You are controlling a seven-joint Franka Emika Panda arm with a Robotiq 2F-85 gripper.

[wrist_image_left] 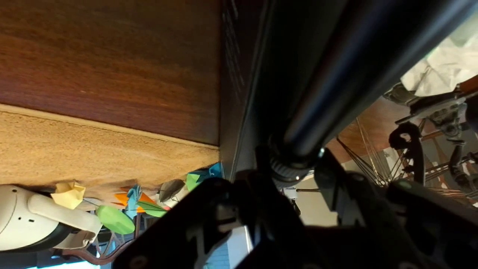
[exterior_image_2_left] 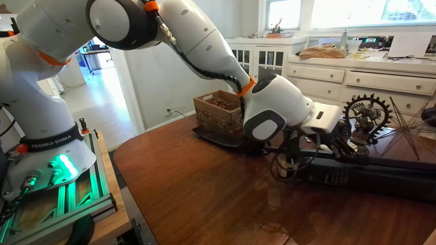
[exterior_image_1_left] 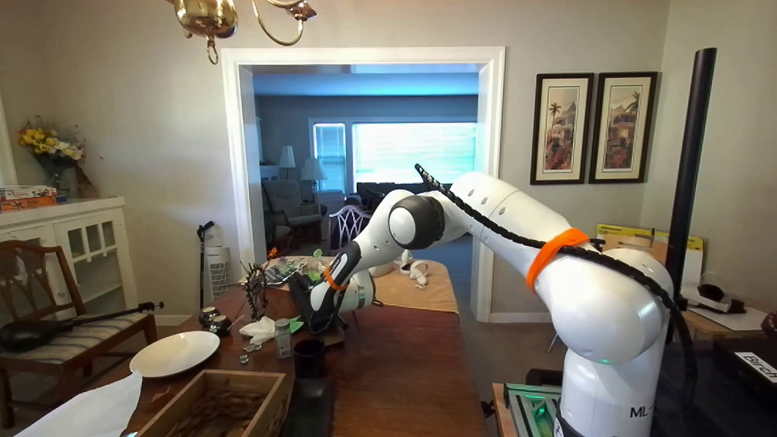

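My gripper (wrist_image_left: 293, 158) is closed around a long black rod (wrist_image_left: 343, 86), with a dark finger against each side near a ribbed collar. In an exterior view the gripper (exterior_image_2_left: 354, 154) lies low over the table, and the rod (exterior_image_2_left: 398, 163) runs level out to the right. A long black box (exterior_image_2_left: 374, 178) with small print lies on the table just under the rod; it also shows in the wrist view (wrist_image_left: 237, 74). I cannot tell whether the rod touches the box. In an exterior view the gripper (exterior_image_1_left: 306, 300) is partly hidden by the wrist.
A bronze ring-shaped statue (exterior_image_2_left: 368, 115) and a wire star (exterior_image_2_left: 405, 131) stand beyond the gripper. A wooden basket (exterior_image_2_left: 218, 115) sits on a black tray (exterior_image_2_left: 218, 137). A white plate (exterior_image_1_left: 175, 355), glass jar (exterior_image_1_left: 283, 340), dark cup (exterior_image_1_left: 309, 358) and white headset (exterior_image_1_left: 417, 271) are on the table.
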